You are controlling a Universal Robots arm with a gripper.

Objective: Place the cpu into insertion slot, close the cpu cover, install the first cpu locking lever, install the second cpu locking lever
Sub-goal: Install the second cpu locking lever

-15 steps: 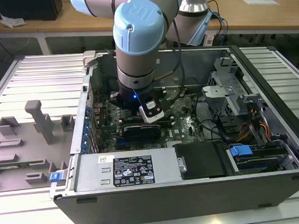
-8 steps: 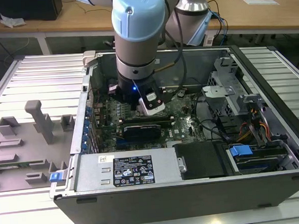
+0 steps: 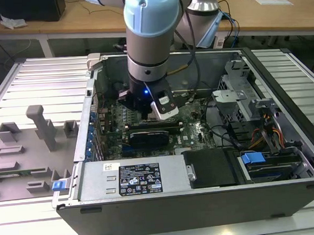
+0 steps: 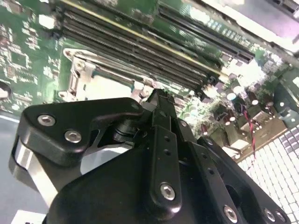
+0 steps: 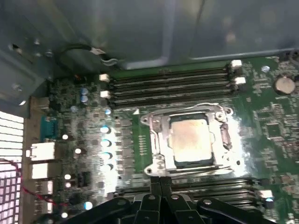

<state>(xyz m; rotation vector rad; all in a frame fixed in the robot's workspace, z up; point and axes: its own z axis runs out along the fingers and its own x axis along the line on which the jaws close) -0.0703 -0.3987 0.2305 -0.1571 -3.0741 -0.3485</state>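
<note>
Gripper (image 5: 159, 186): black linkage body, nearest the lens in both wrist views. In the first wrist view its fingers run together to a narrow tip just beside the insertion slot's near rim; they read as drawn together with nothing between them, which suits a pressing or nudging tool rather than a carrying one.

Insertion slot (image 5: 156, 140): square socket with a bright metal surround, set on the green motherboard (image 5: 275, 126), flanked on two sides by long memory slots (image 5: 173, 81).

Cpu (image 5: 189, 140): flat silvery-grey square, lying level inside the insertion slot, apart from the gripper. By its seat it appears already placed.

Cpu cover (image 5: 219, 112): thin metal frame around the chip. Whether it lies fully shut over the cpu cannot be told.

Locking lever (image 5: 187, 170): thin bright wire along the slot's edge nearest the gripper tip; latched or free cannot be told.

Robot arm (image 3: 147, 43): grey with a pale blue cap, reaching straight down into the open computer case (image 3: 286, 141) in the exterior view, directly above the insertion slot's area.

Power supply (image 3: 134, 180): grey box with a label, at the case wall away from the slot.
</note>
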